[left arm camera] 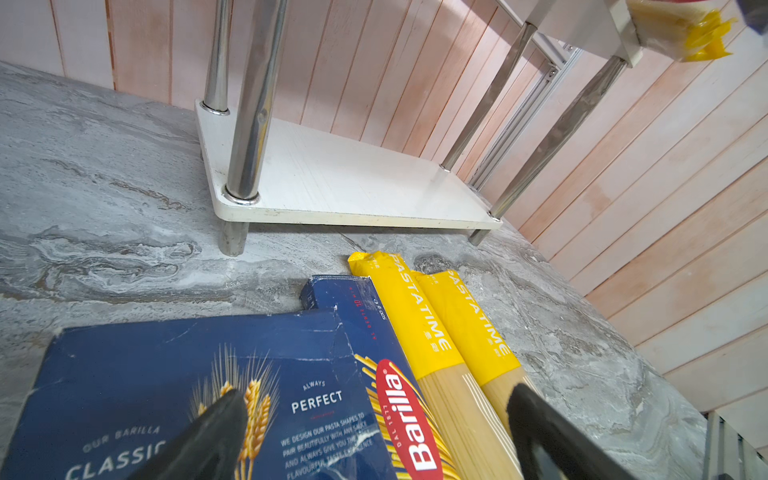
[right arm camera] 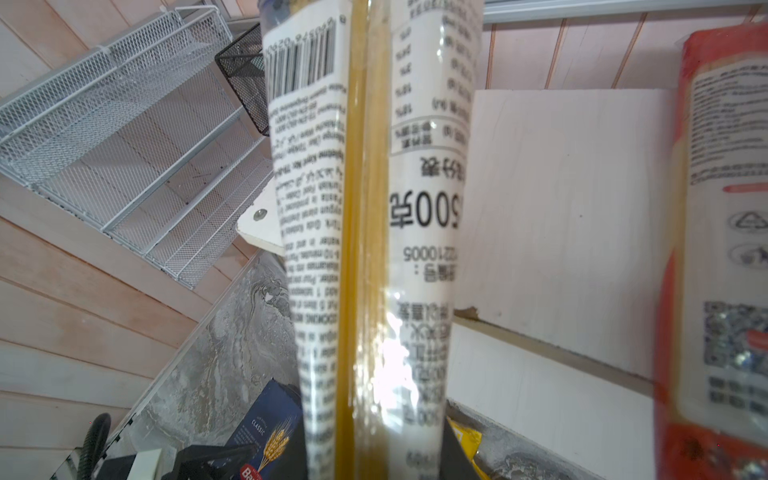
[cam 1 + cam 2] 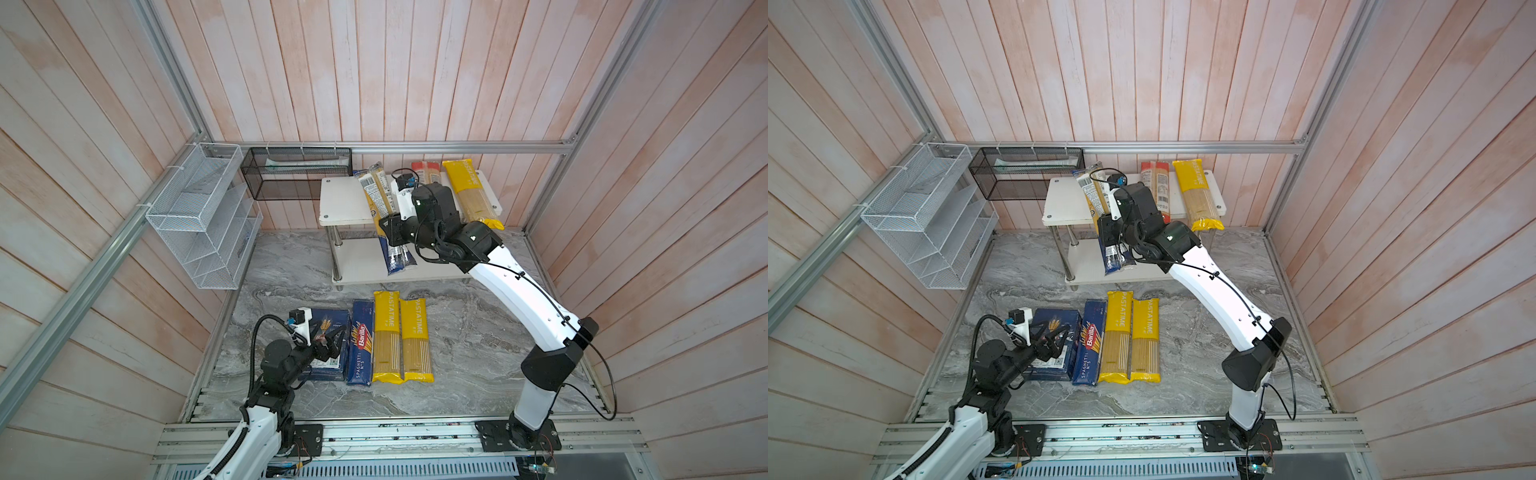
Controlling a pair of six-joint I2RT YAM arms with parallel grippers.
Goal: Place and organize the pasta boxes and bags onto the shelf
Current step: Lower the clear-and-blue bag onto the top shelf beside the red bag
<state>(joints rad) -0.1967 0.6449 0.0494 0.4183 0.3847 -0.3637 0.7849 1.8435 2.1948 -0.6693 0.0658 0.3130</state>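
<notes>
Two white boards on chrome posts make up the shelf point(image 3: 340, 199). Its top board carries a red spaghetti bag point(image 3: 430, 170) and a yellow PASTATIME bag point(image 3: 471, 191), lying side by side.

Next in bulk, the wide Barilla box point(image 1: 166, 374) lies flat on the marble table point(image 3: 478, 353). The narrow SPAGHETTI n.5 box point(image 3: 360, 349) sits just beside it, and a pair of yellow PASTATIME bags point(image 3: 387, 336) lies beyond that. I judge both boxes stiff and light. The wide one looks best taken across its thin edges, not its face.

My left gripper point(image 3: 332, 337) hovers over that box, jaws spread, holding nothing. My right gripper point(image 3: 392, 228) is clamped on the blue-and-clear spaghetti bag point(image 2: 374, 208), below its middle. That bag hangs tilted across the top board's front edge, with its upper end over the board and its lower end in front of the lower tier. Whether it touches the board I cannot tell.

I expect it to be rigid lengthwise yet brittle, with slick film. A hold nearer mid-length should balance it better, and hard squeezing risks snapped strands.
</notes>
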